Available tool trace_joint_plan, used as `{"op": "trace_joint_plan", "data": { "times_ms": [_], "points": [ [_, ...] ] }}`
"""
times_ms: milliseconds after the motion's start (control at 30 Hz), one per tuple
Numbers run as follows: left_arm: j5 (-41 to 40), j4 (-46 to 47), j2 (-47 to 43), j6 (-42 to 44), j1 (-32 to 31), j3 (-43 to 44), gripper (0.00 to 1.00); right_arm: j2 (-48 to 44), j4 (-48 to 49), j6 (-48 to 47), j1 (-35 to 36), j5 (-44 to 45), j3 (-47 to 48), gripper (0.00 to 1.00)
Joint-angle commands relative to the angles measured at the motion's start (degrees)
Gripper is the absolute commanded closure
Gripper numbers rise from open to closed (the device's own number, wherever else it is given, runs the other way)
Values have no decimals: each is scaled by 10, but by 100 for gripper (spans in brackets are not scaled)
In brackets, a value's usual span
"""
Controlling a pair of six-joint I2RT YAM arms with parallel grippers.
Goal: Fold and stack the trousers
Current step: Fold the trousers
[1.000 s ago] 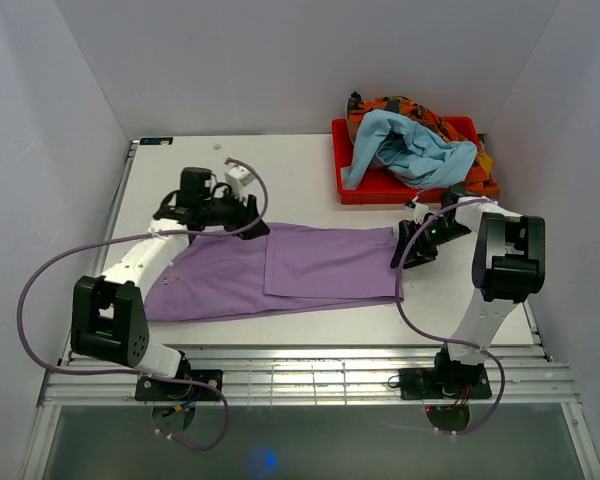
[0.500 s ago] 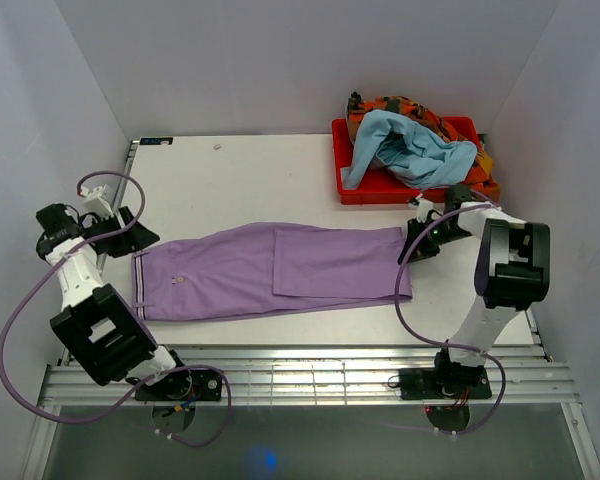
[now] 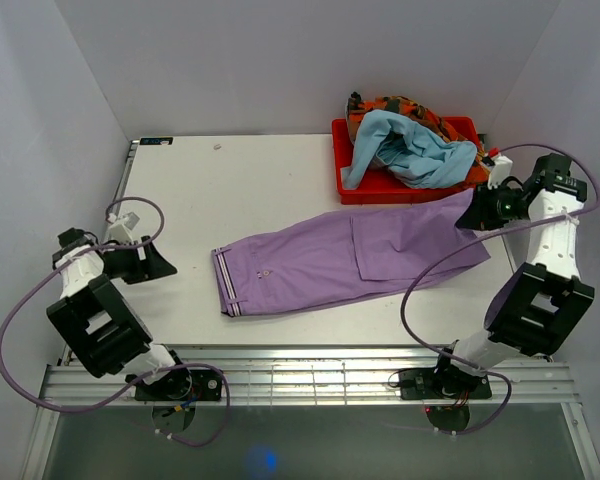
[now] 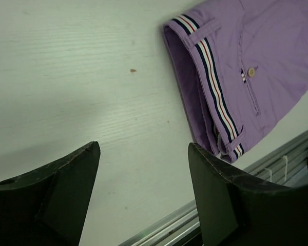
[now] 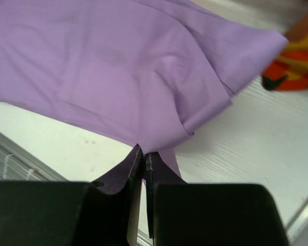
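A red tray (image 3: 380,196) is set at the far right of the table (image 3: 240,180). It is filled with a light blue cloth (image 3: 410,150) heaped over an orange patterned cloth (image 3: 405,106), which spills past the tray's right rim.

Left of the tray, bare tabletop is seen all the way to the table's left edge. In front of the tray, a narrow bare strip is seen between the trousers (image 3: 330,262) and the slatted near edge.

The left gripper (image 3: 152,262) is held by the left edge, well away from the tray, its jaws spread wide with nothing between them. The trousers are laid slantwise just in front of the tray. Their striped waistband (image 3: 223,283) is turned to the end farthest from the tray and lies apart from the left gripper. The leg ends are raised beside the tray's near right corner. There the right gripper (image 3: 477,212) is clamped tight on a pinch of the lilac cloth's edge.
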Motion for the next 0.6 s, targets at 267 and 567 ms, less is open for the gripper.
{"op": "trace_joint_plan", "data": {
  "times_ms": [267,567],
  "points": [
    [24,12,55,-38,-191,-9,21,-71,170,255,204,-158,-36,92],
    [49,19,206,-100,-257,31,39,-56,375,422,374,-108,-84,92]
  ]
}}
